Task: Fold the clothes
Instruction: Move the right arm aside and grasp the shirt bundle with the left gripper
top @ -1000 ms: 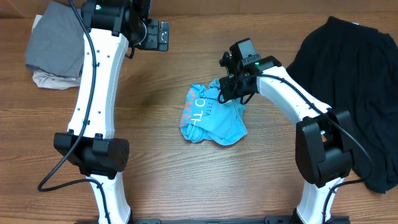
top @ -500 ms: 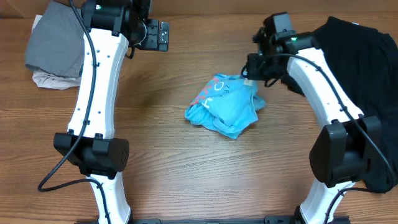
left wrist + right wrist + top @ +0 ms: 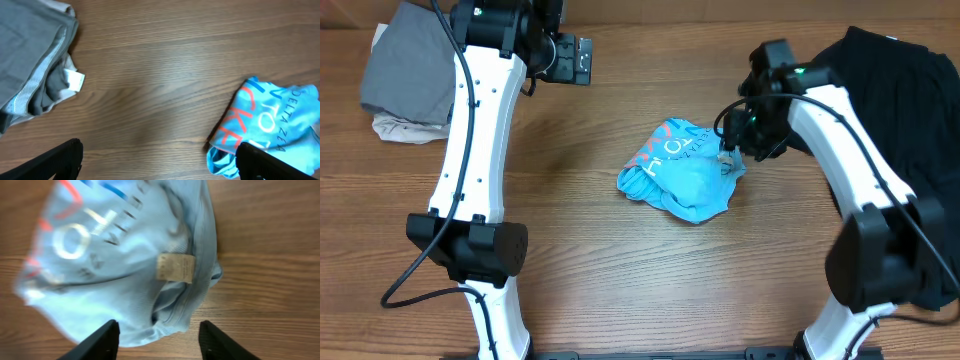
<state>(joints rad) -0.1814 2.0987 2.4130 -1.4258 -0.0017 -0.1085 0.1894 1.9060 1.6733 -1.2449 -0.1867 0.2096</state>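
Observation:
A crumpled light-blue T-shirt (image 3: 682, 170) with red and white lettering lies mid-table. My right gripper (image 3: 732, 150) hovers over its right edge. In the right wrist view the jaws (image 3: 159, 327) stand apart above the shirt's collar (image 3: 200, 265), and the tan label (image 3: 175, 268) lies just ahead; the cloth rests slack on the wood. My left gripper (image 3: 570, 60) is raised at the back left, open and empty. In the left wrist view the gripper (image 3: 160, 146) is over bare wood, with the shirt (image 3: 272, 125) by the right finger.
A folded grey garment pile (image 3: 405, 75) sits at the back left corner, also seen in the left wrist view (image 3: 30, 55). A large black garment (image 3: 890, 110) covers the right side of the table behind my right arm.
My right gripper dragged the blue shirt to the right while shut on it, then opened and let the cloth drop. The left arm has not moved.

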